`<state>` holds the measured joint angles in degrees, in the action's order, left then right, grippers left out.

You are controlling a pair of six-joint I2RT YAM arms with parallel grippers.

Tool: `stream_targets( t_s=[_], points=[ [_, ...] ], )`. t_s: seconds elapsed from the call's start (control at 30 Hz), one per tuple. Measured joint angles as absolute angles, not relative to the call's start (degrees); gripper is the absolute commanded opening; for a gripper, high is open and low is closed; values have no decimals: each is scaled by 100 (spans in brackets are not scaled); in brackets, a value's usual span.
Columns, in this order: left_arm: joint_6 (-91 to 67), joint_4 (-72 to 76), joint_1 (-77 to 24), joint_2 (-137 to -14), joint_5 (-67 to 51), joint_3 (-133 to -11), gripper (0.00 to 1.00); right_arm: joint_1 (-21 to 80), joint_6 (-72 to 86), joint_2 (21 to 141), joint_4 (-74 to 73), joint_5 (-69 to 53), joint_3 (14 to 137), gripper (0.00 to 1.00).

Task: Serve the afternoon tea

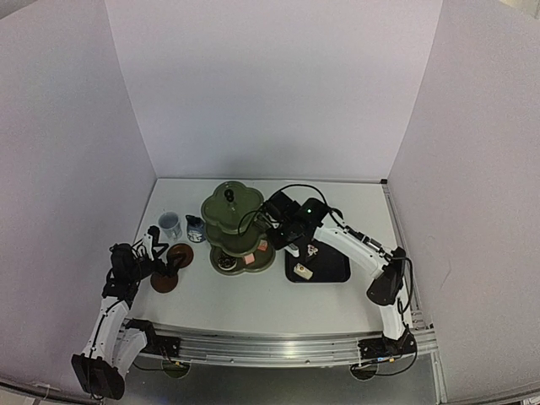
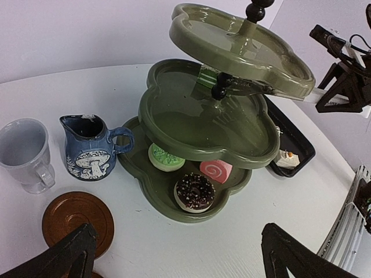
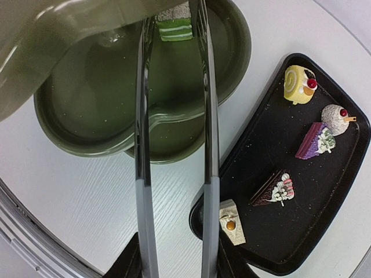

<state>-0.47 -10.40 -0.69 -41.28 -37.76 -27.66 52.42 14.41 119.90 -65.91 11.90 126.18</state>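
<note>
My right gripper [image 3: 177, 263] clamps the metal tongs [image 3: 210, 145], whose tips straddle the green cake slice [image 3: 174, 27] on the stand [image 3: 87, 116] middle tier, giving reach beneath the top tier; my left gripper [image 2: 179, 255] hangs wide and empty near a saucer [image 2: 78, 217].

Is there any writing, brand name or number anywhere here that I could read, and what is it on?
No readable text in any view.
The small dark blue jug bears only a white mushroom picture, no words.
The pale blue cup, dark green three-tier stand, black rectangular tray and metal tongs show no lettering.
</note>
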Motion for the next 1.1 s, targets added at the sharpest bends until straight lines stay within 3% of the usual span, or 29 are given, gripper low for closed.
stream_targets(
  t_s=[0.4,1.1],
  points=[
    [-35,-1041,-69,-4128,-3772,-2766,99,5242,1615,11685,-6590,1023,12305,33],
    [-25,-1045,-69,-4095,-3741,-2766,99,5242,2709,9636,-7082,1130,10551,32]
  ],
)
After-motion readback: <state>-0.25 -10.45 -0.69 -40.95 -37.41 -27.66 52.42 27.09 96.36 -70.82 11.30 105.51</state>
